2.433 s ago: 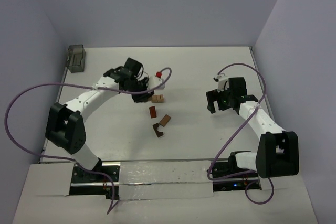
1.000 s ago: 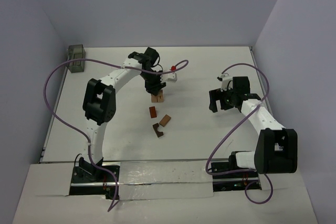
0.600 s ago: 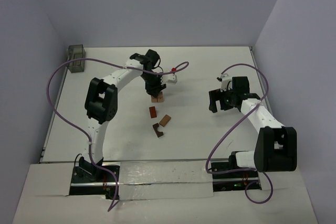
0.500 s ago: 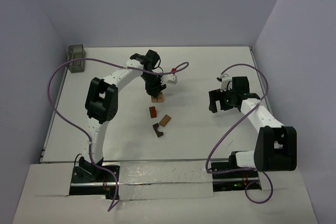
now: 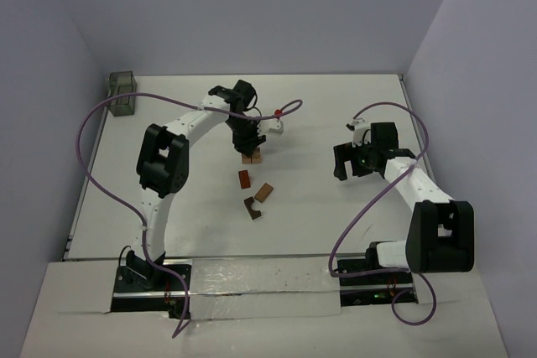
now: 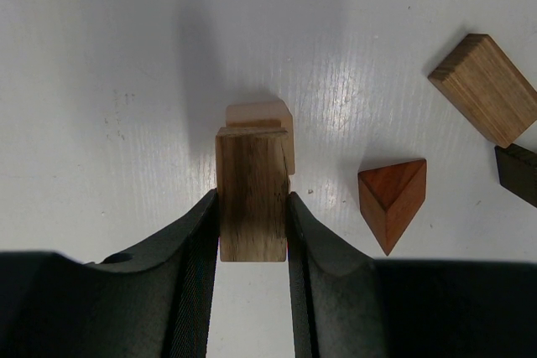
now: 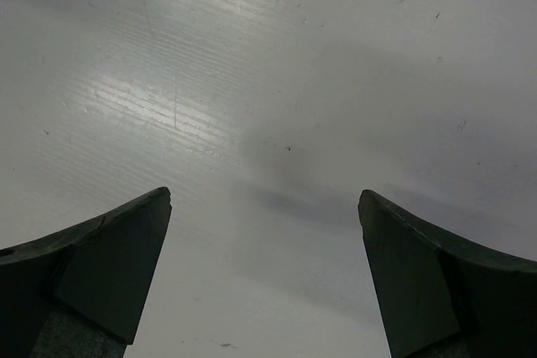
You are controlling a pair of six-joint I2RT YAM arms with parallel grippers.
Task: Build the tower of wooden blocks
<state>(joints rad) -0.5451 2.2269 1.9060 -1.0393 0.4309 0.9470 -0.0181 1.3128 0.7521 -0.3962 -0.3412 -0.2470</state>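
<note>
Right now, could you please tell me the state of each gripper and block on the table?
Left gripper, shut on the brown block.
Brown block, gripped, over the pale block; contact unclear.
Pale block, on the table.
Red wedge, loose on the table.
Tan block, loose on the table.
Right gripper, open, empty.

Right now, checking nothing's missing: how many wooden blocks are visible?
5. A streaked block in the left gripper, a tan block beneath it; a reddish wedge, a brown cuboid and a dark piece loose nearby. Others may be hidden.
</note>
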